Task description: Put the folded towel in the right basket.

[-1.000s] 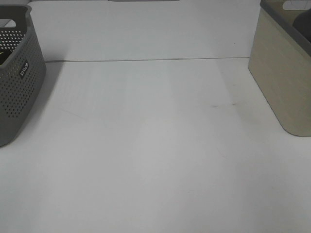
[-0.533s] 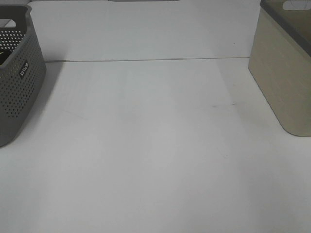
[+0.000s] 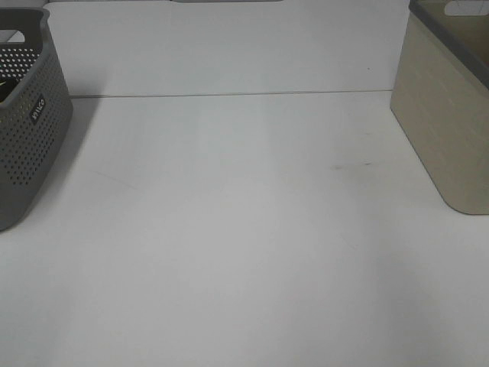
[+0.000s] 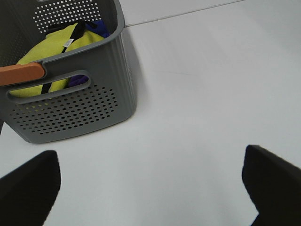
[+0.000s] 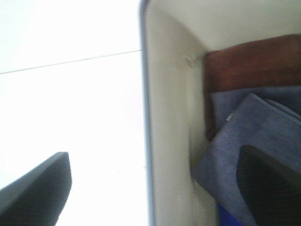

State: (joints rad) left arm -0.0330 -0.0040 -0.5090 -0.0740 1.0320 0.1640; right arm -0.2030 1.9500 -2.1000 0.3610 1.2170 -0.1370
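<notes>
The folded blue-grey towel [image 5: 244, 136] lies inside the right basket, a beige one [image 5: 171, 117], on top of a brown cloth [image 5: 254, 63]. My right gripper [image 5: 155, 193] is open and empty. It hangs above the basket's wall, one finger on the table side and one fingertip [image 5: 273, 183] over the towel. The beige basket [image 3: 447, 115] stands at the right edge of the exterior high view, where neither gripper shows. My left gripper [image 4: 150, 188] is open and empty over the bare table.
A grey perforated basket [image 3: 27, 122] stands at the left. In the left wrist view this grey basket [image 4: 70, 108] holds a yellow-green cloth [image 4: 56, 52] and a blue one. The white table [image 3: 244, 229] lies between the baskets.
One second ago a dark part of my right arm showed over the beige basket at the top right of the exterior high view. It has since moved out of that view.
</notes>
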